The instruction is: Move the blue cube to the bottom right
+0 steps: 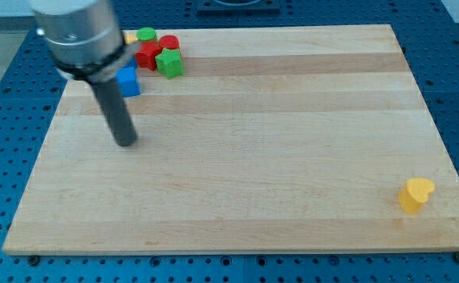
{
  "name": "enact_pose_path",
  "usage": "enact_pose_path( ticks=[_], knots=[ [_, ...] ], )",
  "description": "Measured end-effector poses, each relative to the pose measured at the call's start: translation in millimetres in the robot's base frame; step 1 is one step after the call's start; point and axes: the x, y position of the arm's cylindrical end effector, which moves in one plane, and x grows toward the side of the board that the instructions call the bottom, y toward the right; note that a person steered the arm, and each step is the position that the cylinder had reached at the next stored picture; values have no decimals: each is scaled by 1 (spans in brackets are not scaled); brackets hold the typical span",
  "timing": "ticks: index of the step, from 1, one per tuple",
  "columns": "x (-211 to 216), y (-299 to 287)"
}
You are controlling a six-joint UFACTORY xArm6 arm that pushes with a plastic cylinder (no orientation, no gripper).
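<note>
The blue cube (128, 82) sits on the wooden board (253, 157) near its top left corner, partly hidden behind my rod. My tip (126, 142) rests on the board just below the blue cube, a short way toward the view's bottom and apart from it. To the cube's upper right lies a cluster: a green star-shaped block (169, 63), a red block (148, 55), a red cylinder (169, 42) and a green cylinder (146, 34).
A yellow heart-shaped block (415, 194) lies near the board's bottom right corner. A small yellow block (130, 37) peeks out by the arm at the top left. Blue perforated table (457, 47) surrounds the board.
</note>
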Motion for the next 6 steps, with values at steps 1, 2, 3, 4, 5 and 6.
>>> enact_pose_path(
  ticks=[1,2,3,4,5,6],
  knots=[
    [-22,-46],
    [-66,-54],
    [-106,-47],
    [-123,-11],
    [-123,26],
    [-118,39]
  ],
)
